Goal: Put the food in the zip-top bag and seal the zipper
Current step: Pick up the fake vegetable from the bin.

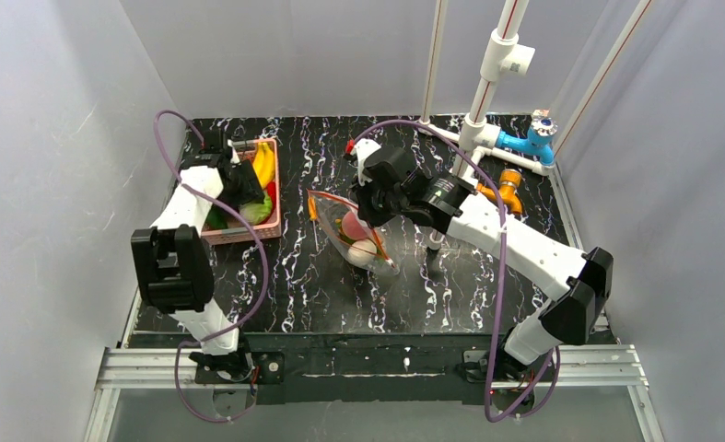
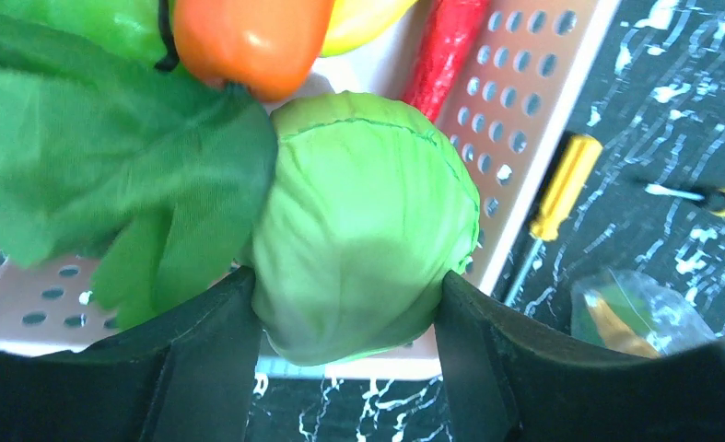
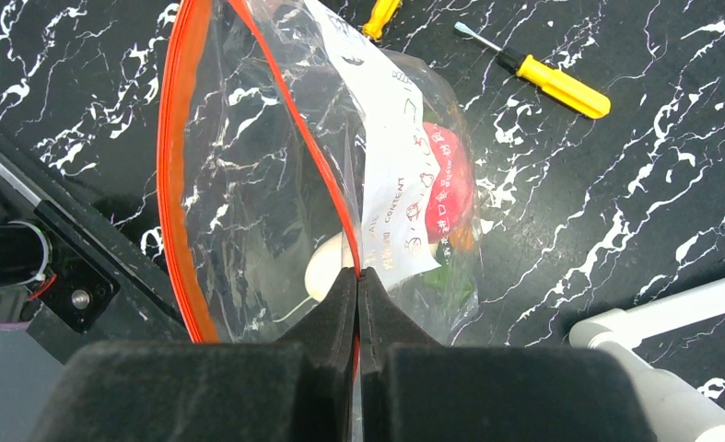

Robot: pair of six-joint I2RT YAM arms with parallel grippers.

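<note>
My left gripper (image 2: 347,285) is down in the pink basket (image 2: 524,101), its jaws pressed on both sides of the round green cabbage (image 2: 363,230). In the top view it (image 1: 245,189) is over the basket (image 1: 239,235). My right gripper (image 3: 358,274) is shut on one lip of the orange-red zipper (image 3: 176,138) and holds the clear zip-top bag (image 3: 248,166) with its mouth gaping. Inside the bag lie a white radish (image 3: 324,267) and a red-pink ball (image 3: 450,180), with something green under the label. The bag (image 1: 354,235) sits mid-table.
The basket also holds an orange pepper (image 2: 248,41), a red chili (image 2: 446,46), a green cloth leaf (image 2: 82,157) and a yellow banana (image 1: 264,164). Yellow-handled screwdrivers (image 3: 552,83) (image 2: 556,189) lie beside the bag. A white pipe rig (image 1: 487,92) with a blue fitting (image 1: 533,138) stands back right.
</note>
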